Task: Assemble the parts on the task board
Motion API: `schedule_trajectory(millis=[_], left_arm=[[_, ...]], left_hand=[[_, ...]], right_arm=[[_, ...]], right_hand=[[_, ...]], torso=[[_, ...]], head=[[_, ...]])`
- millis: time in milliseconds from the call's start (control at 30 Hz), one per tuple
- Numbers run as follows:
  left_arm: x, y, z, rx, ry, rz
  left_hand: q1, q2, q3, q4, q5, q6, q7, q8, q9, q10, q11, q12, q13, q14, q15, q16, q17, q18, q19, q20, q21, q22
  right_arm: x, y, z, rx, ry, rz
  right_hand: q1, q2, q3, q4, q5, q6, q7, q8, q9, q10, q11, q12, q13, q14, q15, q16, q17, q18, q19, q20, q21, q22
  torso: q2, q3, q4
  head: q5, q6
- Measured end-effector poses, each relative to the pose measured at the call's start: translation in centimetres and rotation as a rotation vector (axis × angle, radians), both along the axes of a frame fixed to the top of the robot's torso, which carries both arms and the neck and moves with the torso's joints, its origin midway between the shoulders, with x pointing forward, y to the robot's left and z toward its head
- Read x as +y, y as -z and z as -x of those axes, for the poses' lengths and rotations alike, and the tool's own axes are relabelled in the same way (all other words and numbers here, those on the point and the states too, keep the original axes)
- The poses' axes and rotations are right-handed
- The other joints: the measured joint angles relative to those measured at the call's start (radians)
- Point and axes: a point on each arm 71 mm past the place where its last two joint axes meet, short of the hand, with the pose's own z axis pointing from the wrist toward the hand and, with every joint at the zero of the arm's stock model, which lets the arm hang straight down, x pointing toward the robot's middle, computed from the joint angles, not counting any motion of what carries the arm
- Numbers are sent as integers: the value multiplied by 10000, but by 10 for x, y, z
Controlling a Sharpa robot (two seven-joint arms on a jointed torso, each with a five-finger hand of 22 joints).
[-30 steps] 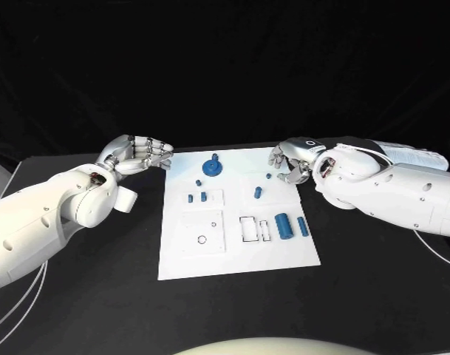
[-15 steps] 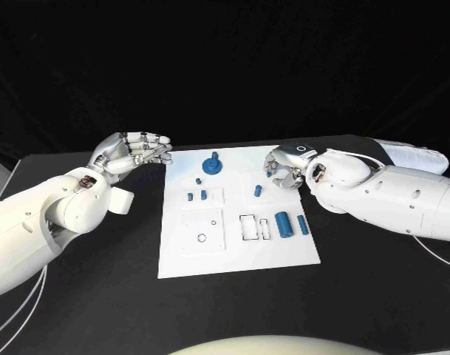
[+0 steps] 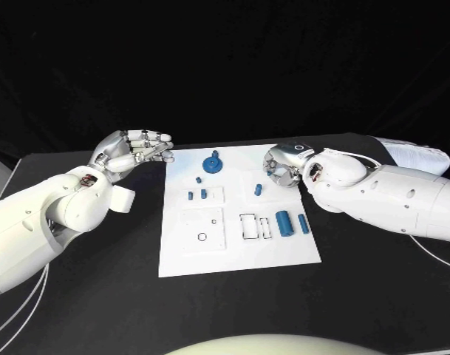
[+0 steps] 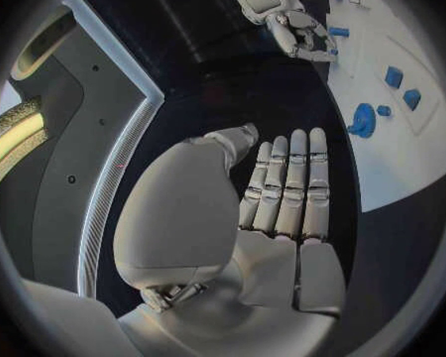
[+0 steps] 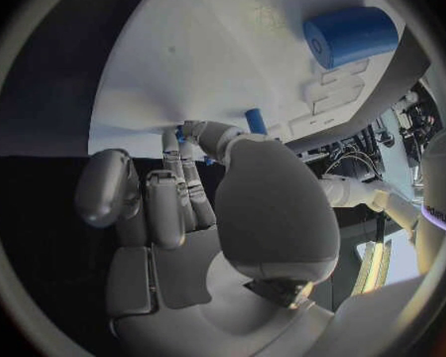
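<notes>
Head view: your left hand (image 3: 134, 151) hovers empty with fingers apart beside the board (image 3: 236, 255). The parts (image 3: 284, 223) lie on it. Your right hand (image 3: 284, 166) is curled around a small blue part; close it to grip.

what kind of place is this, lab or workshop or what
Most likely a robotics lab test bench: a white task board with small blue parts lies on a black table against a dark backdrop, with silver many-fingered left hand and right hand at its edges.
</notes>
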Motion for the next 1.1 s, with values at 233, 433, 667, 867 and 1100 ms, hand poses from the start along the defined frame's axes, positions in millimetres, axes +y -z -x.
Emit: schedule_trajectory(millis=[233, 433, 667, 867, 1100], left_arm=[[0, 0, 0, 29, -11, -21], [-1, 0, 1, 56, 5, -42], [-2, 0, 1, 99, 8, -81], [-2, 0, 1, 125, 11, -145], [-2, 0, 2, 145, 28, -206]], left_hand=[[0, 0, 0, 0, 0, 15, 27, 0, -9, 0, 0, -51, 0, 0, 0, -15, 19, 1, 36, 36, -11, -18], [0, 0, -28, -29, 0, -21, 62, 0, -18, 0, 0, -51, 9, 0, 0, -63, 47, 1, 36, 35, -43, -43], [0, 0, -57, 0, 0, -21, 62, 0, -37, -1, 0, -88, 8, 0, 0, -102, 74, 0, 36, 36, -105, -76], [0, 0, -56, 0, 0, -58, 99, -39, -52, -1, 1, -138, 8, 0, 0, -143, 97, 0, 35, 36, -148, -97], [0, 0, -56, 0, 0, -58, 99, -39, -52, -1, 0, -138, 7, 0, 0, -143, 97, 1, 35, 35, -148, -97]], right_arm=[[3, 1, -2, -64, 134, 4], [6, 2, -3, -79, 234, 45], [7, 3, -3, -70, 295, 77], [8, 3, -2, -61, 348, 109], [9, 4, -1, -112, 382, 189]], right_hand=[[24, 180, 163, 26, -195, 147, -13, 1, 48, 39, 1, -135, -79, 0, 0, -35, -54, -1, 0, 0, -111, -56], [-62, 124, 191, 54, -246, 156, -21, 1, 79, 78, 15, -363, -130, 0, 0, -150, -166, -1, 0, 0, -296, -193], [-151, 36, 191, 54, -286, 192, 14, 2, 88, 21, 97, -496, -187, 0, 0, -150, -202, 103, -2, -3, -459, -324], [-138, -82, 216, 25, -286, 192, 14, 2, 88, -11, 68, -521, -186, 0, 0, -150, -201, 156, -38, -39, -459, -348], [-43, -177, 290, -132, -286, 265, 38, 2, 114, 19, 52, -583, -144, 0, 0, -150, -180, 155, -38, -39, -502, -325]], torso=[[1, 9, -5], [-3, 7, -5], [-11, 1, -14], [-14, -6, -16], [-17, -6, -15]], head=[[-33, -11], [-47, -33], [-46, -47], [-46, -49], [-61, -58]])
